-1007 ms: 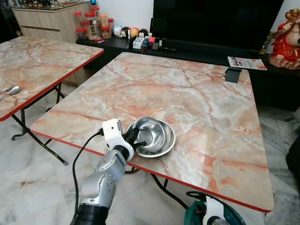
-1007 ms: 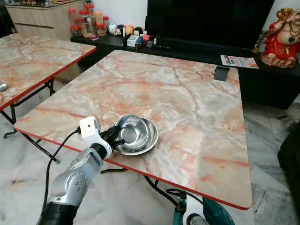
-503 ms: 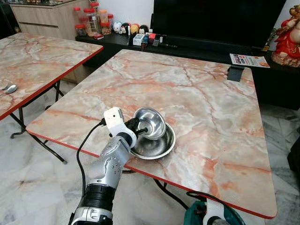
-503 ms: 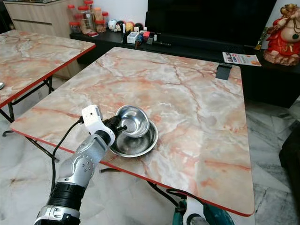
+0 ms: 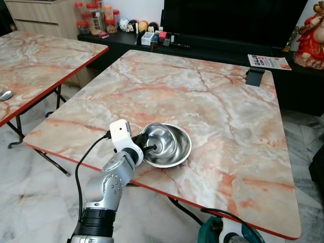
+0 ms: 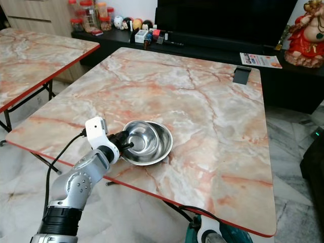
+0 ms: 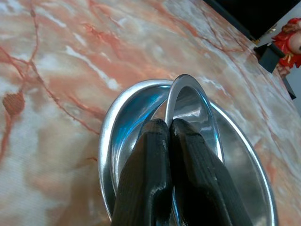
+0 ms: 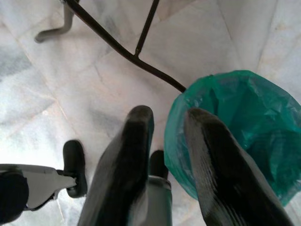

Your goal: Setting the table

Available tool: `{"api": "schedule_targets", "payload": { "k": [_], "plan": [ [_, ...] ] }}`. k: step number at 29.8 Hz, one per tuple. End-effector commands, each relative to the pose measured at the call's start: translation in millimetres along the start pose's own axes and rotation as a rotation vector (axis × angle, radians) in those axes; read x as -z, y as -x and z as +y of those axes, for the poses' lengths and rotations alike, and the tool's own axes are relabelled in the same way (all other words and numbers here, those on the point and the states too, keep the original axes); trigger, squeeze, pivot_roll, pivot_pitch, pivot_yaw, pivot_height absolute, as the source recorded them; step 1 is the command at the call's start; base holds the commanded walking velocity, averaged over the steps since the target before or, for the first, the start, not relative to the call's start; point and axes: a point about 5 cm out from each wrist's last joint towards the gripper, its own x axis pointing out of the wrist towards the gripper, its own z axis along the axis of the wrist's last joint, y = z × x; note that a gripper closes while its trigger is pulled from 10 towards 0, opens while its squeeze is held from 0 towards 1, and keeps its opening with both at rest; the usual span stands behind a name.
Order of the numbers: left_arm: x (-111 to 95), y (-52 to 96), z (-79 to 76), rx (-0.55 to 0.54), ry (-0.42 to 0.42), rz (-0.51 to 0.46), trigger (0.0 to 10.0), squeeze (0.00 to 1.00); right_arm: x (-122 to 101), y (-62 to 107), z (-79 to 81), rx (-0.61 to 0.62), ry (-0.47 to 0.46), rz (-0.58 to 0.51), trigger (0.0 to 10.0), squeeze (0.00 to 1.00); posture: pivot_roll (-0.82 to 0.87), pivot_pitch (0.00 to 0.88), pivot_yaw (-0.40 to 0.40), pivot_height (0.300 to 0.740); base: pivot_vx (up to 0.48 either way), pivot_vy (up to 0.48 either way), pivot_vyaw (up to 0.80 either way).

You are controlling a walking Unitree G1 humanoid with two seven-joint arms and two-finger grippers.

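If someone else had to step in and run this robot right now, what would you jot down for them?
Left gripper: shut on the rim of the small steel bowl, which sits tilted inside the large steel bowl.
Right gripper: open, idle, hanging low beside the table over a green bag.
Things: both bowls sit near the front edge of the marble table. A spoon lies on the neighbouring table to the left.
Done: bowls are on the table, nearly nested.
Left: probably lowering the small bowl flat into the large bowl and letting go of it, then likely fetching the spoon.
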Motion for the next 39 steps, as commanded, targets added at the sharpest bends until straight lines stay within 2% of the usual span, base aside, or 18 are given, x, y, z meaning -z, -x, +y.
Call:
{"api": "schedule_targets", "payload": {
  "k": [1,7,12,19,20,21,22,30,36,37,38,39],
  "plan": [
    [-2.0,2.3,-7.7,0.027,-0.014,0.004,10.0,0.00,-4.6,-0.6,-2.0,0.005,0.001,-0.013,10.0,0.00,0.06,0.011,-0.034,0.740,0.000,0.000,0.00],
    [2.0,1.7,-14.9,0.059,-0.031,0.052,10.0,0.00,-6.8,-1.0,-2.2,0.003,0.004,-0.017,10.0,0.00,0.06,0.009,-0.038,0.740,0.000,0.000,0.00],
    [8.0,1.3,-15.0,0.038,-0.042,0.102,10.0,0.00,-7.3,-1.0,-3.0,0.007,0.002,-0.019,10.0,0.00,0.05,0.004,-0.036,0.740,0.000,0.000,0.00],
    [7.6,2.5,-12.8,0.016,-0.059,0.111,10.0,0.00,-6.9,-0.9,-2.8,0.007,0.002,-0.017,10.0,0.00,0.05,0.004,-0.035,0.740,0.000,0.000,0.00],
    [6.9,2.8,-11.7,0.009,-0.061,0.111,10.0,0.44,-6.9,-1.0,-2.4,0.006,0.002,-0.017,10.0,0.00,0.05,0.004,-0.035,0.740,0.000,0.000,0.00],
    [6.8,2.9,-11.5,0.008,-0.061,0.112,10.0,0.44,-6.9,-1.0,-2.3,0.006,0.003,-0.017,10.0,0.00,0.05,0.004,-0.035,0.740,0.000,0.000,0.00],
    [6.0,3.0,-11.0,0.006,-0.061,0.111,10.0,1.00,-7.0,-1.1,-2.0,0.005,0.002,-0.017,10.0,0.00,0.06,0.003,-0.034,0.740,0.000,0.000,0.00],
    [0.2,2.6,-10.0,0.002,-0.069,0.091,10.0,1.00,-7.7,-1.4,-0.8,0.002,0.001,-0.018,10.0,0.00,0.06,0.000,-0.036,0.740,0.000,0.000,0.00],
    [-3.5,2.2,-8.8,-0.014,-0.115,0.080,10.0,1.00,-8.5,-1.6,-0.7,0.002,0.002,-0.019,10.0,0.00,0.06,0.000,-0.037,0.740,0.000,0.000,0.00],
    [-4.0,2.3,-8.9,-0.013,-0.122,0.079,10.0,0.37,-8.6,-1.7,-0.6,0.002,0.002,-0.019,10.0,0.00,0.06,0.000,-0.037,0.740,0.000,0.000,0.00],
    [-4.4,2.4,-9.1,-0.011,-0.126,0.078,10.0,0.37,-8.6,-1.7,-0.5,0.002,0.002,-0.019,10.0,0.00,0.06,0.000,-0.037,0.740,0.000,0.000,0.00],
    [-5.8,2.8,-9.4,-0.009,-0.136,0.074,10.0,0.00,-8.6,-1.7,-0.5,0.001,0.002,-0.019,10.0,0.00,0.06,0.000,-0.037,0.740,0.000,0.000,0.00]
  ]
}}
